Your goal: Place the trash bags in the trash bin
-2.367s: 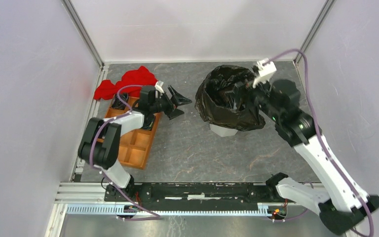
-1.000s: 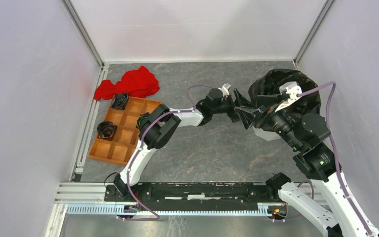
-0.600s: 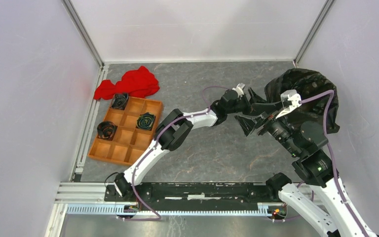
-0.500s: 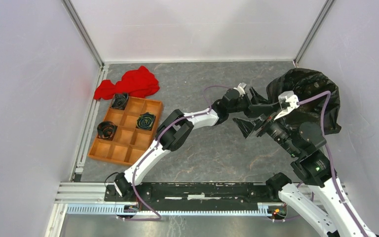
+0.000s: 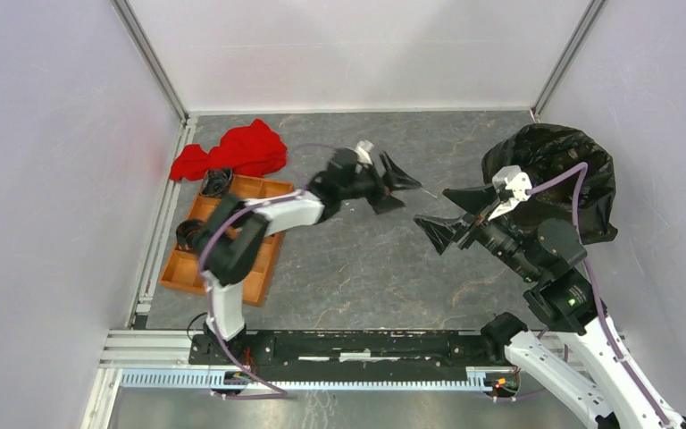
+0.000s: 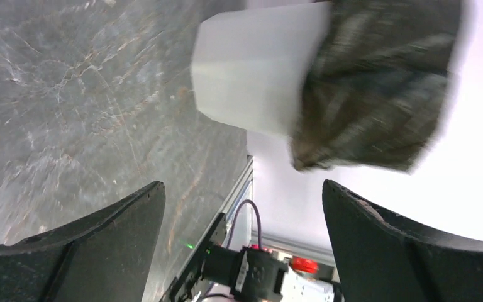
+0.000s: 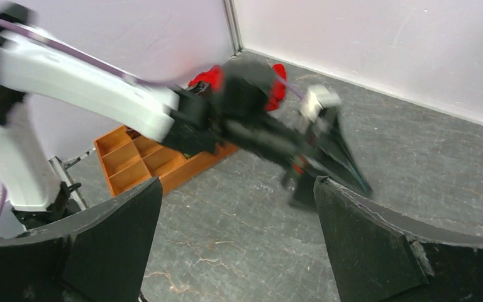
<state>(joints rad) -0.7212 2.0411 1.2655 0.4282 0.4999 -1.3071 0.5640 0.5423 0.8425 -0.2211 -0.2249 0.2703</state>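
Observation:
The black trash bag is draped over the top of the white trash bin at the far right by the wall. In the top view the bag and my right arm hide the bin. The left wrist view shows the bin's white wall with the bag hanging over its rim. My left gripper is open and empty in mid-table, left of the bin. My right gripper is open and empty, pointing left, away from the bag. Both also show open in the wrist views, the left and the right.
An orange compartment tray holding dark coiled items lies at the left, with a red cloth behind it. Both show in the right wrist view, the tray and the cloth. White walls close in the back and sides.
The bin with the bag moved from mid-table to the right wall. My left gripper has pulled back left, away from the bin. My right gripper has moved slightly toward the near side of the table.

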